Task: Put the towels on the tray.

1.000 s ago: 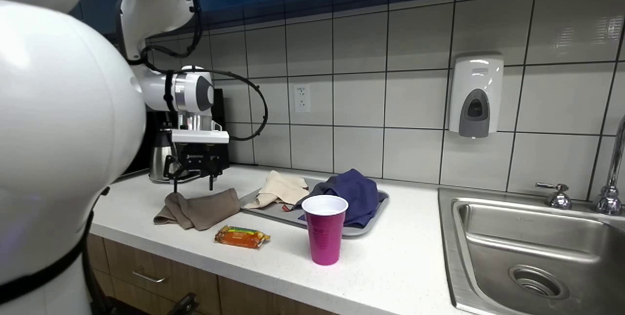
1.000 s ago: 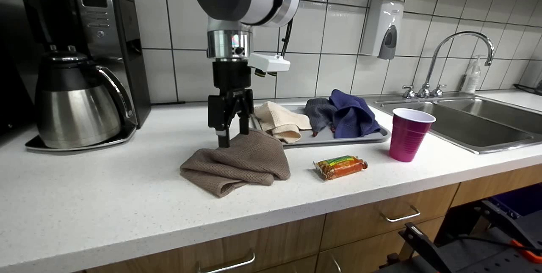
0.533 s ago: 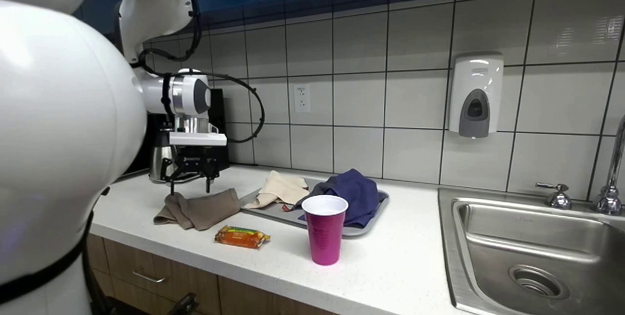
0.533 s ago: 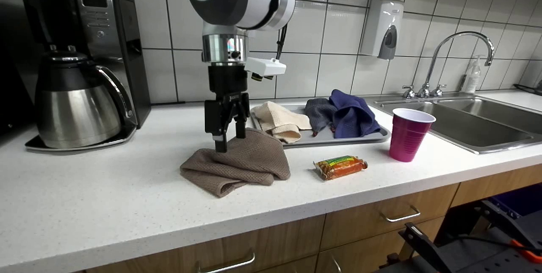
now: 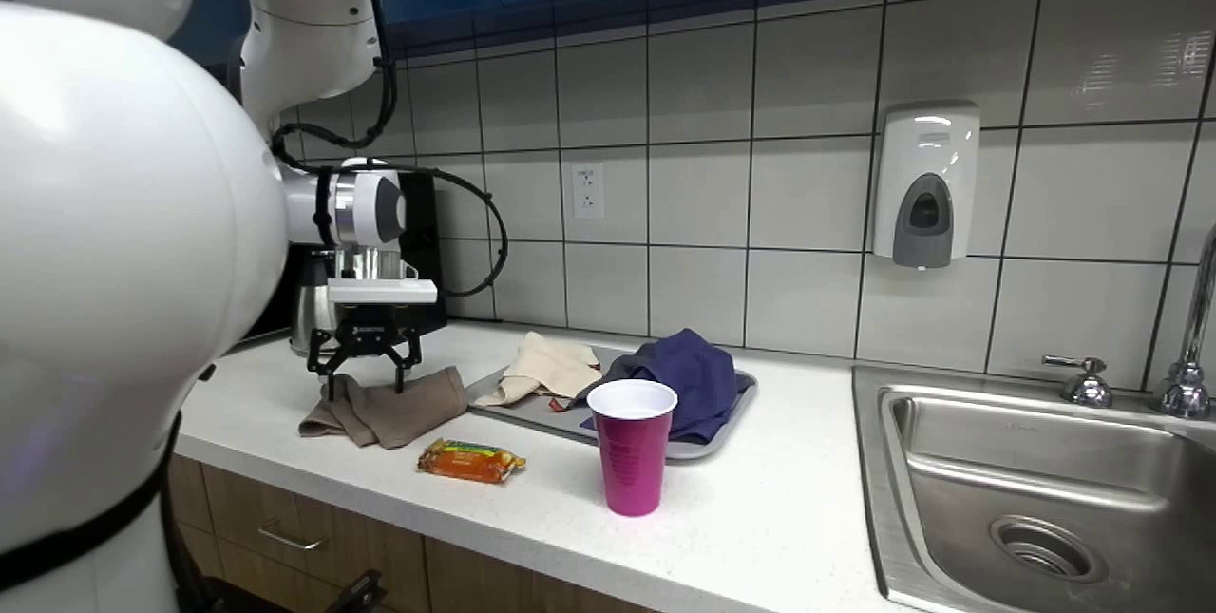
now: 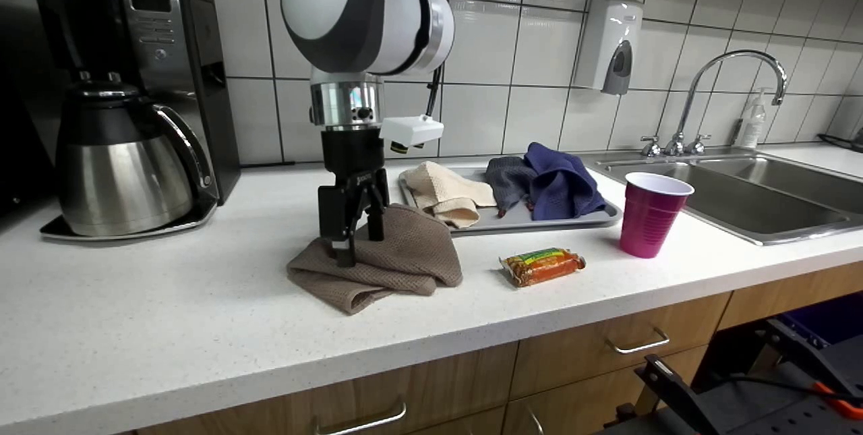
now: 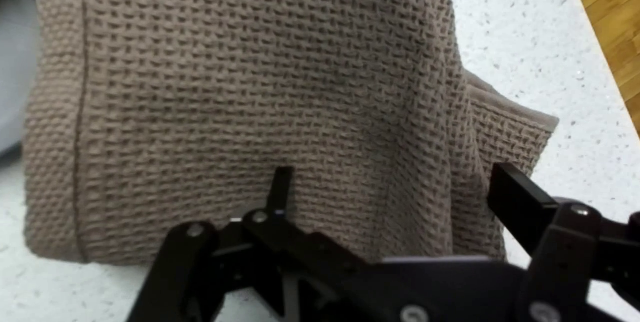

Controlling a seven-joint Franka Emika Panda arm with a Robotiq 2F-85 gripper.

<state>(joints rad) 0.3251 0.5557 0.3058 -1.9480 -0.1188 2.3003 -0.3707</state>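
The black pincer (image 5: 365, 391) is spread over the brown waffle-weave towel (image 6: 401, 258) on the speckled white counter (image 6: 195, 313). The grey rectangular tray (image 6: 500, 223) holds the cream towel (image 6: 448, 191), charcoal towel (image 6: 509, 180) and navy towel (image 6: 565, 184).

The brown towel (image 7: 240, 87), cream towel (image 6: 445, 189), navy towel (image 6: 563, 182) and charcoal towel (image 6: 509, 179) are all 4 matt cloth with a textured face, the brown in a coarse waffle weave. The tray (image 6: 517, 219) is smooth; metal or plastic, I cannot tell. The gripper (image 7: 391, 169) has a dark, low-sheen finish and shiny metal screw heads (image 7: 414, 313). The arm (image 5: 123, 309) has a smooth, glossy shell. The cup (image 6: 651, 219) looks like shiny plastic, the snack wrapper (image 6: 543, 266) like crinkled, glossy film. The counter (image 6: 168, 300) is smooth and speckled, the sink (image 5: 888, 489) satin metal, the faucet (image 6: 741, 54) polished chrome, the wall tiles (image 5: 817, 185) glazed, the drawers (image 6: 580, 357) wood-grained
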